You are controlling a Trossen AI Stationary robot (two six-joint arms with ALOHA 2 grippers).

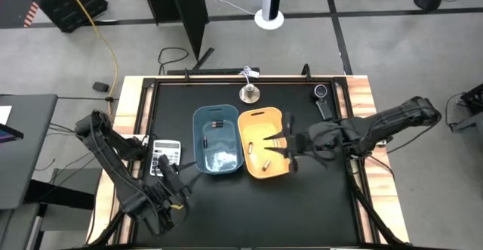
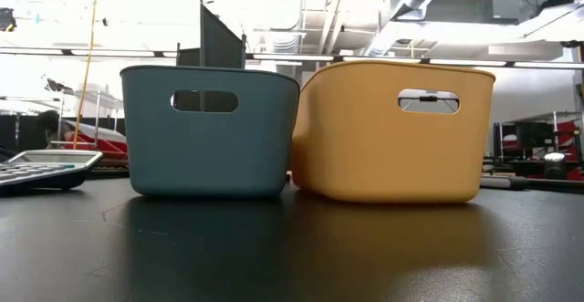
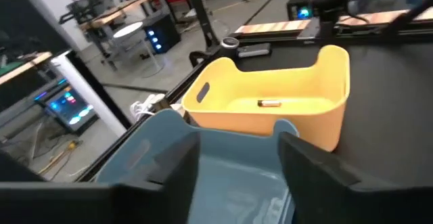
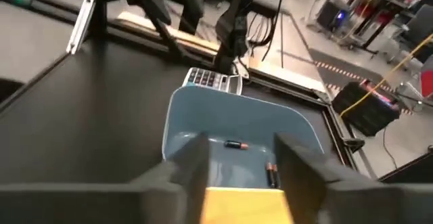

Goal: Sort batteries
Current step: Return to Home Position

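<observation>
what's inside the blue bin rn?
Blue bin holds a dark copper-tipped battery, a second one, and a pale patch I can't identify. The right gripper's fingers cover part of the floor in its wrist view; low view shows only walls.

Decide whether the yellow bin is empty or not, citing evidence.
Not empty. The yellow bin holds small batteries lying on its floor, seen from above.

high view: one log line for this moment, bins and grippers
blue bin: two dark batteries | yellow bin: batteries | right gripper: open, over yellow bin | left gripper: open, empty, near calculator
</observation>
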